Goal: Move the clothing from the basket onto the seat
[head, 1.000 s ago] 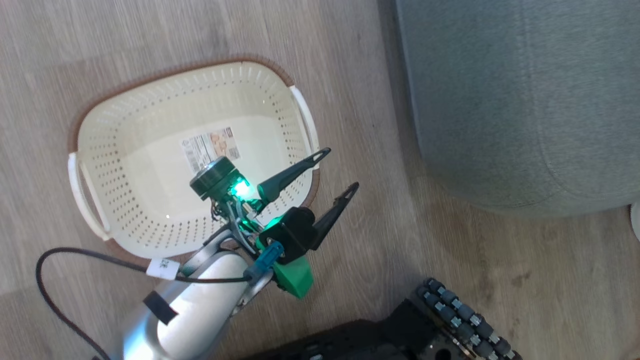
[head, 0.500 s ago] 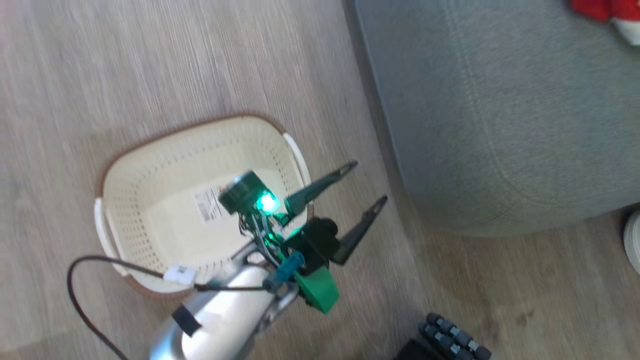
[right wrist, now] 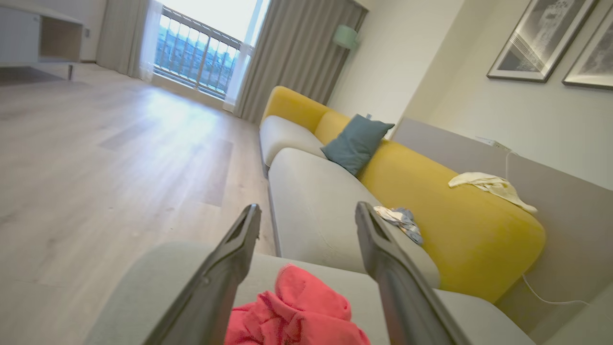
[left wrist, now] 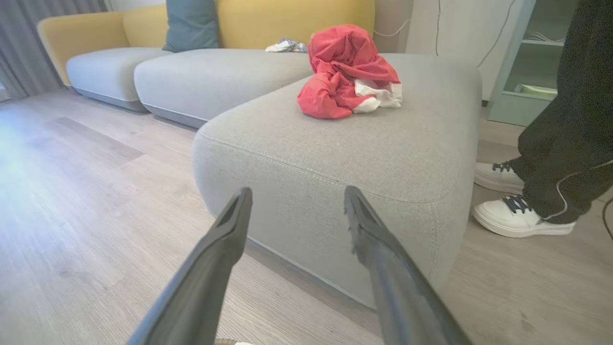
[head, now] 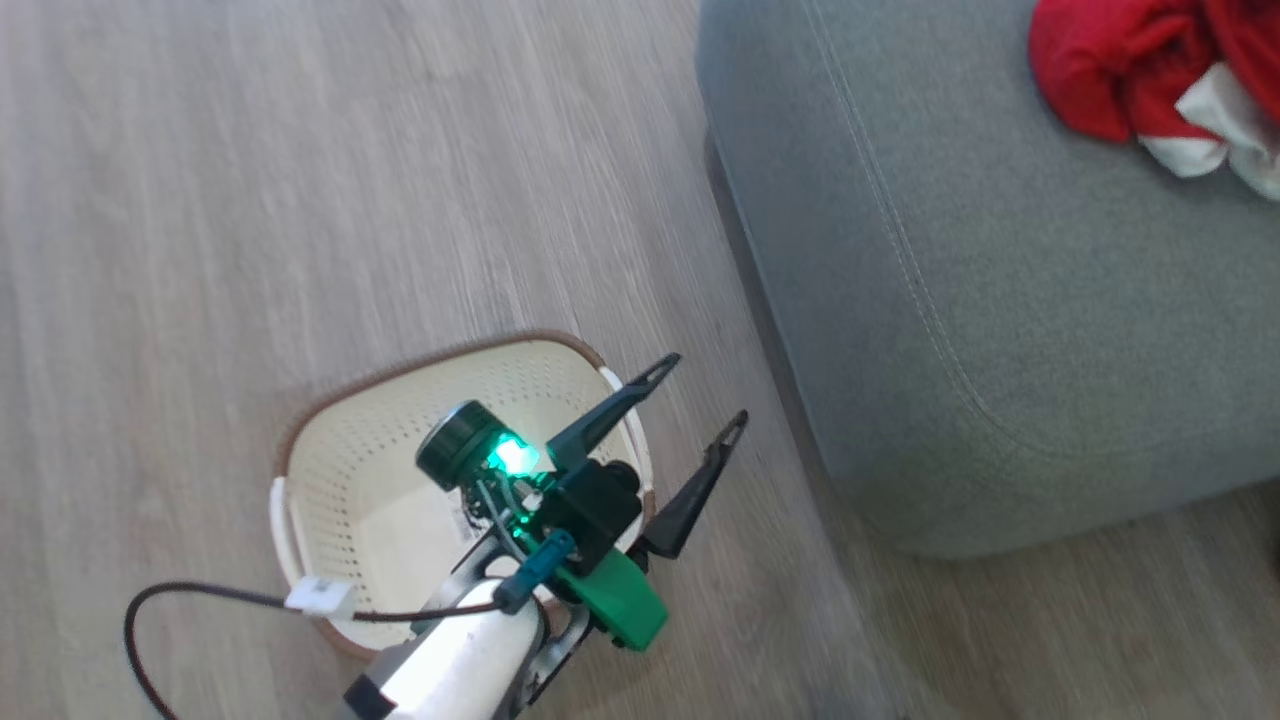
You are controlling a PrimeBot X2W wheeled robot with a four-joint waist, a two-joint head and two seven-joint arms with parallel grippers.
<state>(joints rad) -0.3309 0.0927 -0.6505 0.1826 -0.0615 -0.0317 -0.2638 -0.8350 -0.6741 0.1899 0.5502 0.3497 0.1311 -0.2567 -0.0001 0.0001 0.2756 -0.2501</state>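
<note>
Clothing heaped on seat: soft, light, floppy; likely best pinched at raised fold. Basket on floor. Left end effector released; right end effector released too.

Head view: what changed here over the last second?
The view swung up towards the seat, so the basket slid down the picture and the red clothing on the seat came into view. Nothing was grabbed or dropped. The left gripper stayed open and empty by the basket's rim; the basket stayed empty.
</note>
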